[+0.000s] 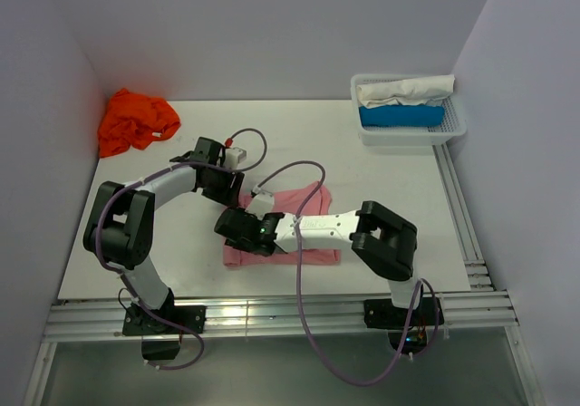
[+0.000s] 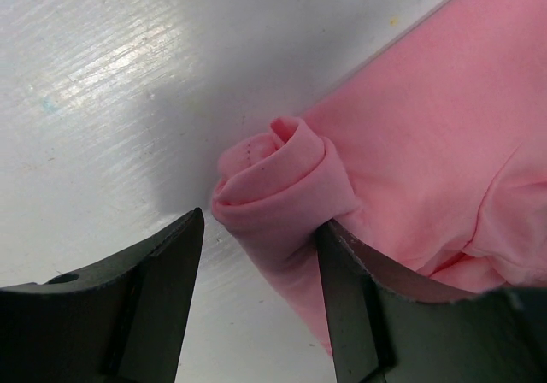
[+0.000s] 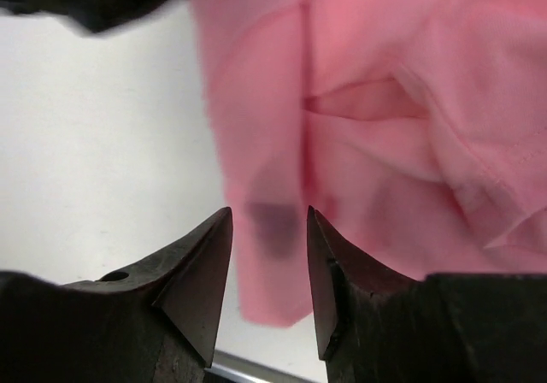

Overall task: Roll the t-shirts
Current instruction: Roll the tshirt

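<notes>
The light pink t-shirt and the bright orange t-shirt are both plain. The lattice basket is white, holding a white cloth and a blue cloth. The table is white, the cables purple

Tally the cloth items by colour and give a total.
Pink shirt: 1
Orange shirt: 1
White cloth, in the basket: 1
Blue cloth, in the basket: 1
Total: 4
</notes>
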`<state>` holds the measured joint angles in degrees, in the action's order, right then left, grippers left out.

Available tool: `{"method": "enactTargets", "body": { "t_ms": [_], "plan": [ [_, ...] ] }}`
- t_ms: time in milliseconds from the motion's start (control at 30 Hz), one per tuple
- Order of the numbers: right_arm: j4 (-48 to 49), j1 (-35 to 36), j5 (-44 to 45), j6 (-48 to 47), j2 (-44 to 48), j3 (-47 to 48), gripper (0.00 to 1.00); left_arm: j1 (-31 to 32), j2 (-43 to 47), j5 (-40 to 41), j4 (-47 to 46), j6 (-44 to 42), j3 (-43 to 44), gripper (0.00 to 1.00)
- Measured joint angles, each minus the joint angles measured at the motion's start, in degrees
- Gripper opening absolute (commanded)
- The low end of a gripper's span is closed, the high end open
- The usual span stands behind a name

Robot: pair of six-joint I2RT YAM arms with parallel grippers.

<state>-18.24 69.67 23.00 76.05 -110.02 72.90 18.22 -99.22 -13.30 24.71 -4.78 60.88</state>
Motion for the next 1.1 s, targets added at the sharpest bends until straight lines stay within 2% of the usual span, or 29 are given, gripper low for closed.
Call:
{"method": "enactTargets", "body": {
  "t_ms": [300, 633, 1100],
  "plan": [
    [-11.8, 1.1, 6.5, -3.9, -1.2, 15.8, 0.49, 0.1, 0.0, 0.7, 0.0, 0.0, 0.2, 0.61],
    [-18.9, 0.9, 9.0, -7.7, -15.0, 29.1, 0.50, 0.3, 0.0, 1.0, 0.0, -0.1, 0.3, 0.64],
    [-26.7, 1.0, 8.7, -6.9, -18.1, 31.7, 0.54, 0.4, 0.0, 1.1, 0.7, -0.1, 1.9, 0.73]
  ]
}}
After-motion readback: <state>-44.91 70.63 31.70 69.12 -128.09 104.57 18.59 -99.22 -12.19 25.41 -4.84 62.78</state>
